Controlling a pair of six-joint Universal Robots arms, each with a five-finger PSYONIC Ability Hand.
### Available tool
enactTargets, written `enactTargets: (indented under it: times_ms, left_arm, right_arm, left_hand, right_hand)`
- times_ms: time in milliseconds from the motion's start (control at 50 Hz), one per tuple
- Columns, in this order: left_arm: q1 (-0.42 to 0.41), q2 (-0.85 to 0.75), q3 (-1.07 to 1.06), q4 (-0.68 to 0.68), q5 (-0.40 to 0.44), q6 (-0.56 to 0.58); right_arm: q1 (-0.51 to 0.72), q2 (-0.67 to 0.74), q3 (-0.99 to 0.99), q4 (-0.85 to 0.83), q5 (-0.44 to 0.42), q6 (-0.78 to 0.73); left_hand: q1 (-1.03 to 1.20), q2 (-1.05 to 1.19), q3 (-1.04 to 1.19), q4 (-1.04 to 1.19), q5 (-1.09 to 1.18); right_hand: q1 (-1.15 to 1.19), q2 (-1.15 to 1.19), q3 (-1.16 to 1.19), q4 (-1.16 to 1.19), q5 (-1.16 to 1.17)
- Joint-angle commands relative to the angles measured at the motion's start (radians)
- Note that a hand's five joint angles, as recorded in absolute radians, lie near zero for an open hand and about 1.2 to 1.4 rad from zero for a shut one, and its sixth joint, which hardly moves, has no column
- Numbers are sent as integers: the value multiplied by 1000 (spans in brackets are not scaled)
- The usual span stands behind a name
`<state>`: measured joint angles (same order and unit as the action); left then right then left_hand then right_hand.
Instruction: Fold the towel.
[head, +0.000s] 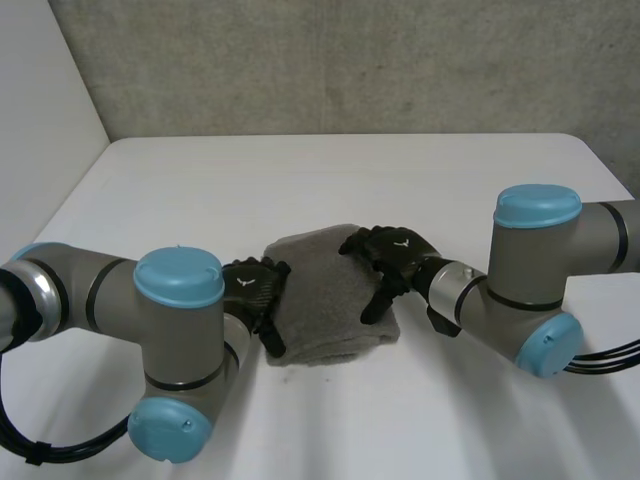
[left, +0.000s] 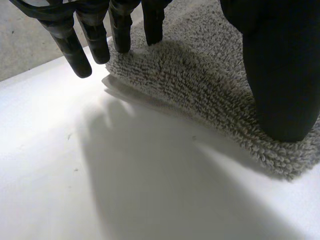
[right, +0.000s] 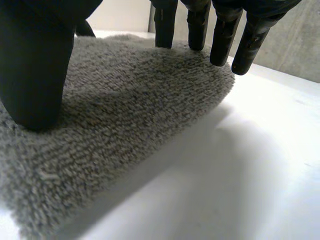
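Note:
A grey towel (head: 325, 300) lies folded into a small thick pad near the middle of the white table (head: 330, 180). My left hand (head: 255, 290) rests on the towel's left edge, fingers straight, nothing pinched. In the left wrist view the fingers (left: 97, 40) reach past the towel (left: 200, 85) edge and the thumb (left: 280, 75) presses down on the pile. My right hand (head: 390, 258) lies on the towel's right edge, also open. Seen from the right wrist, its thumb (right: 35, 65) sits on the towel (right: 125, 115) and its fingers (right: 225, 40) hover over the far edge.
Bare white table surrounds the towel on all sides. A grey wall (head: 350, 60) stands behind the table's far edge. Both arms (head: 175, 340) (head: 530, 270) flank the towel closely.

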<state>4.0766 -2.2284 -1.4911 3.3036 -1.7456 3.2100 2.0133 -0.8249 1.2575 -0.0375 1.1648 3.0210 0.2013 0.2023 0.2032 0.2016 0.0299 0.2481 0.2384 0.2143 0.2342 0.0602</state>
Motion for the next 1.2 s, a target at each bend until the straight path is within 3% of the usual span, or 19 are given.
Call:
enactTargets:
  times_ms: [20,140,300,440,500,720,1040,1200]
  left_arm:
    - [-4,22,12,-1,-2,11]
    - [-8,139,40,-4,1,11]
    - [11,380,68,-7,1,14]
    - [151,622,68,-79,6,54]
    - [188,676,75,-128,9,74]
    - [189,702,121,-200,14,97]
    - [169,690,86,-202,17,93]
    - [160,682,71,-196,67,57]
  right_arm:
    - [5,-17,0,5,76,-113]
    - [5,-163,14,-9,107,-120]
    - [-8,-396,40,-107,266,-5]
    - [-30,-585,51,-67,456,-30]
    - [-68,-637,49,-26,495,-65]
    - [-107,-675,-7,116,486,-105]
    - [-99,-669,14,125,392,-100]
    - [-94,-663,28,122,339,-100]
  left_hand:
    - [30,29,28,30,27]
    - [24,23,22,24,21]
    - [21,20,19,21,18]
    - [39,38,37,38,35]
    - [47,46,46,47,44]
    - [39,38,37,38,36]
    - [-20,-21,-22,-20,-23]
    - [-23,-24,-25,-23,-26]
  right_hand:
    - [-74,-64,-40,-60,-60]
    - [-74,-64,-40,-60,-60]
    - [-74,-64,-40,-60,-60]
    - [-74,-64,-40,-60,-60]
    - [-74,-64,-40,-60,-60]
    - [-74,-64,-40,-60,-60]
    - [-74,-64,-40,-60,-60]
    - [-74,-64,-40,-60,-60]
